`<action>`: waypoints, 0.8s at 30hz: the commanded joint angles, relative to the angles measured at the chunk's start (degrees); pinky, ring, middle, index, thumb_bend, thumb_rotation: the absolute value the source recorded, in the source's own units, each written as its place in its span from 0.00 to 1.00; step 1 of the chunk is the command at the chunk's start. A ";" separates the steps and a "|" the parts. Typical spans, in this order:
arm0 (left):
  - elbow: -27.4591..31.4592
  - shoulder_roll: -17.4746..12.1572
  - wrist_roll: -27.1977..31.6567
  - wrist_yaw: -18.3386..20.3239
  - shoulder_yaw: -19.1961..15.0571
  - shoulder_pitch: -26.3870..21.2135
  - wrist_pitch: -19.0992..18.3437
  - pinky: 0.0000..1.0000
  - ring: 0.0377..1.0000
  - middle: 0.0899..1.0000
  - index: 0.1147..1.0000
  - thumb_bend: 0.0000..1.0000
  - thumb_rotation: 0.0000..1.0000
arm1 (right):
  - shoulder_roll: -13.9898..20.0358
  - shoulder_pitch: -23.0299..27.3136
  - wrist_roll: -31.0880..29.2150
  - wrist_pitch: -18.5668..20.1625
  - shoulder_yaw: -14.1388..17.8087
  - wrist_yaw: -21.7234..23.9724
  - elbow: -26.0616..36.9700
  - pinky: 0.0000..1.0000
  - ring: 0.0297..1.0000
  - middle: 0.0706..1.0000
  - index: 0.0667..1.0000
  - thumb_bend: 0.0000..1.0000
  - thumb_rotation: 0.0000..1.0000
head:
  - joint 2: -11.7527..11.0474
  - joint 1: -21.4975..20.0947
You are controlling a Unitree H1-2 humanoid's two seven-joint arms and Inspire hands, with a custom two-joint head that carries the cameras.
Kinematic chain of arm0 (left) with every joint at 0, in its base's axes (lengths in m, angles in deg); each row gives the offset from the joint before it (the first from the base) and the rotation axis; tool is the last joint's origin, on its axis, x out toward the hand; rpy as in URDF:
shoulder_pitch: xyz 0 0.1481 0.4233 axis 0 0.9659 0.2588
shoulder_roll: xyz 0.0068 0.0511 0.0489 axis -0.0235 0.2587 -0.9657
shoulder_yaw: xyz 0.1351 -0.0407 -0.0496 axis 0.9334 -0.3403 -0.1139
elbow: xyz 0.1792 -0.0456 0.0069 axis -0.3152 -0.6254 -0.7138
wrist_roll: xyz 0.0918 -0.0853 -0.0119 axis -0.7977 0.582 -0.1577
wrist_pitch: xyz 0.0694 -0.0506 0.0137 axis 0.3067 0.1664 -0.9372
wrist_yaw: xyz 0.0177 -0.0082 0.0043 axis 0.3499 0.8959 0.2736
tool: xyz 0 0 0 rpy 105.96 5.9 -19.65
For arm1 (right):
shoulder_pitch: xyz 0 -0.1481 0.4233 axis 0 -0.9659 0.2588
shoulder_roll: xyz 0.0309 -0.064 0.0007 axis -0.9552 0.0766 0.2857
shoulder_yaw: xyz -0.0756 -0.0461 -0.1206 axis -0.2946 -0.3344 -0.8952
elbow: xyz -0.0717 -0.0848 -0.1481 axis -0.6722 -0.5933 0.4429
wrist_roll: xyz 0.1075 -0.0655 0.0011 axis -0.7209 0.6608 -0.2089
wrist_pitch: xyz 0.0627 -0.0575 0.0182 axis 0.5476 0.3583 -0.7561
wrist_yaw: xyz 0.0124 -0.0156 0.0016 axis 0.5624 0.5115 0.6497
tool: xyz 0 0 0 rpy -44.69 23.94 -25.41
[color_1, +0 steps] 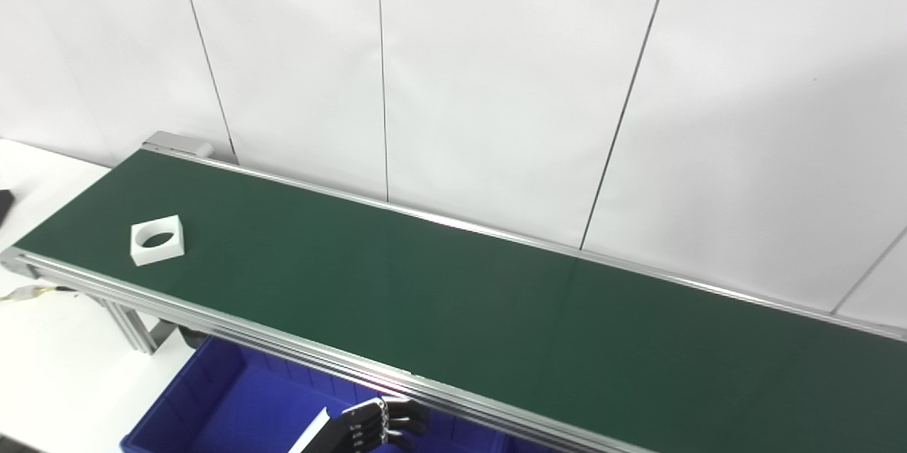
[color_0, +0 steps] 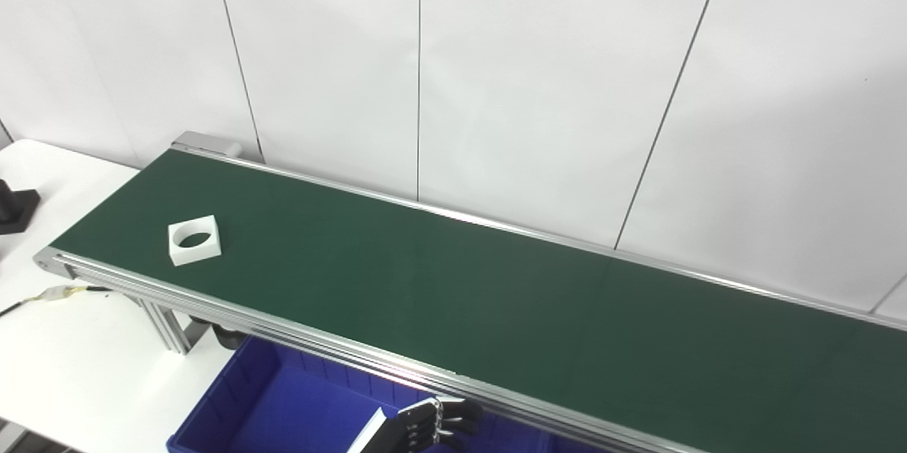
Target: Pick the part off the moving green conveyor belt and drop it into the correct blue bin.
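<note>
The left robot hand [color_0: 432,424] waits low over the blue bin [color_0: 234,396], fingers curled and holding nothing, while the white part [color_0: 194,239] sits far off on the green belt [color_0: 496,297], not picked yet.
</note>
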 commanded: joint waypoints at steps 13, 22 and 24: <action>-1.44 -0.68 0.05 -3.04 1.88 -1.44 2.09 0.61 0.69 0.72 0.66 0.96 0.11 | 2.04 1.58 -1.27 -3.50 -2.29 -2.62 -1.46 0.84 0.88 0.91 0.97 0.59 0.15 | -3.88 0.06; -2.08 -0.80 0.74 -3.29 2.28 -1.80 2.09 0.61 0.68 0.71 0.65 0.95 0.10 | 2.65 1.75 -1.03 -3.50 -3.20 -3.82 -1.59 0.83 0.87 0.90 0.96 0.58 0.10 | -4.21 -0.30; -2.15 -0.80 0.86 -3.25 2.33 -1.85 2.09 0.61 0.68 0.71 0.65 0.95 0.10 | 2.67 1.77 -1.13 -3.49 -3.18 -3.84 -1.63 0.83 0.87 0.90 0.96 0.58 0.07 | -4.26 -0.31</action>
